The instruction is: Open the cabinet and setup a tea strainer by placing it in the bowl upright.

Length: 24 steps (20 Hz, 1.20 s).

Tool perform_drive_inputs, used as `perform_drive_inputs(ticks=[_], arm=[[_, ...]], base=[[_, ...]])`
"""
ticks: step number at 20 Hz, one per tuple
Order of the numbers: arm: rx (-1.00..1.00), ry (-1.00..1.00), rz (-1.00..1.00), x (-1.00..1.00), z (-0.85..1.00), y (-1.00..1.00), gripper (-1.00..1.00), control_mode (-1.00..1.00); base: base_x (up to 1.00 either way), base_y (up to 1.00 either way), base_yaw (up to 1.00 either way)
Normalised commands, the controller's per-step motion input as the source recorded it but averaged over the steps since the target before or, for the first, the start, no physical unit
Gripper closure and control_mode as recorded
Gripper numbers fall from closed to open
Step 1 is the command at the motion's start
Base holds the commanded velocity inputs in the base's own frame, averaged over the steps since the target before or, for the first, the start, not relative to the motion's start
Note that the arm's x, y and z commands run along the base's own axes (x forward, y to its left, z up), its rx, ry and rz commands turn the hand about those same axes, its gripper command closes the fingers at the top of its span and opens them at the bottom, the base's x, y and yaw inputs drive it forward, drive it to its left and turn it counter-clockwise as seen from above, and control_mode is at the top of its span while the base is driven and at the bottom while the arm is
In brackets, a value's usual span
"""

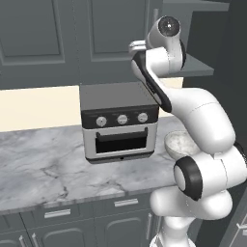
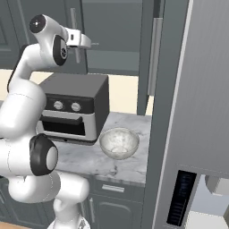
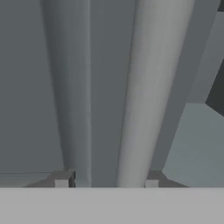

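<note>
My gripper (image 3: 106, 179) is up at the tall dark grey cabinet (image 2: 40, 9), its jaws on either side of the long vertical silver handle (image 3: 151, 96). The right fingertip (image 3: 152, 179) is against the bar and the left fingertip (image 3: 62, 179) stands a little off it. The base views show the hand (image 2: 82, 42) (image 1: 137, 47) level with the handle (image 2: 77, 56). A grey shelf (image 1: 198, 67) shows beside that door. The marbled bowl (image 2: 119, 142) (image 1: 179, 142) sits empty on the counter, right of the toaster oven. The tea strainer is out of view.
A dark toaster oven (image 1: 118, 120) (image 2: 74, 105) stands on the marble counter (image 1: 43, 164) below the hand. Another door (image 2: 154, 49) juts out edge-on right of the shelf. A tall grey appliance wall (image 2: 197, 89) closes the right side. Low cabinets (image 1: 58, 212) run under the counter.
</note>
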Motion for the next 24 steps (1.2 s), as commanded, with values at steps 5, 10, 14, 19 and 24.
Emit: perform_drive_inputs(ticks=[5, 10, 14, 19, 24], arm=[[0.00, 0.00, 0.00, 0.08, 0.00, 0.00, 1.00, -1.00], [0.02, 0.00, 0.00, 0.25, -0.08, -0.22, 1.00, -1.00], [0.05, 0.00, 0.00, 0.29, -0.14, -0.27, 1.00, -1.00], [0.04, 0.00, 0.03, 0.28, -0.11, -0.14, 1.00, -1.00], [0.06, 0.00, 0.07, 0.26, -0.08, -0.19, 1.00, -1.00]], base=[[0.00, 0.00, 0.00], [0.00, 0.00, 0.00], [0.00, 0.00, 0.00], [0.00, 0.00, 0.00], [0.00, 0.00, 0.00]])
